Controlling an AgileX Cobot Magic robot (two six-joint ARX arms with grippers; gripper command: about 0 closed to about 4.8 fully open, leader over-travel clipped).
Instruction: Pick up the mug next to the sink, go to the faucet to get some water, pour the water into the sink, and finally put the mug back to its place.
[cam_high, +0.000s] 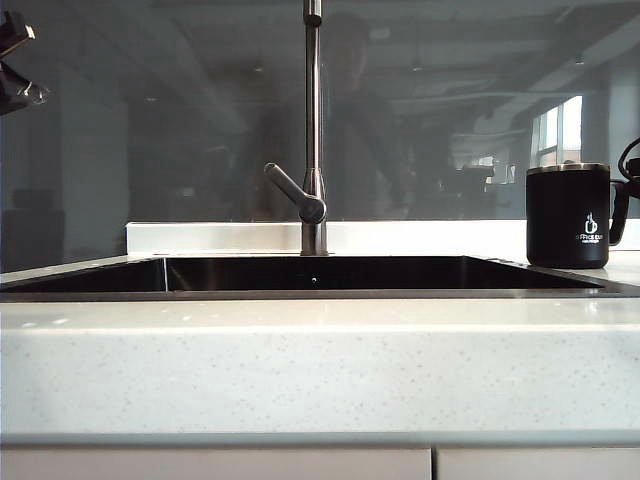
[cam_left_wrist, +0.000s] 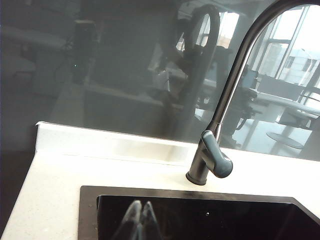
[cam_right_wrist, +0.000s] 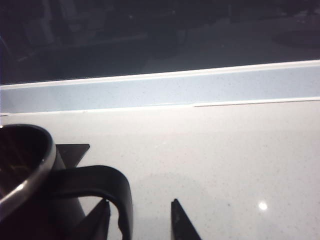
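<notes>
My right gripper (cam_right_wrist: 140, 220) gapes around the mug's (cam_right_wrist: 25, 170) handle on the pale counter (cam_right_wrist: 225, 150); my left gripper (cam_left_wrist: 141, 220), pinched together, hangs over the dark sink (cam_left_wrist: 210, 215) beneath grey glass.

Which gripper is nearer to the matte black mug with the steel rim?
Right. The right gripper stands open at the matte black mug's loop handle, one fingertip on each side. The left gripper, shut, hangs over the dark sink's far side.

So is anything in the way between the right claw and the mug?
Nothing visible. The right gripper is open beside the mug on the counter, its fingers either side of the mug's handle. The left gripper is shut over the sink.
</notes>
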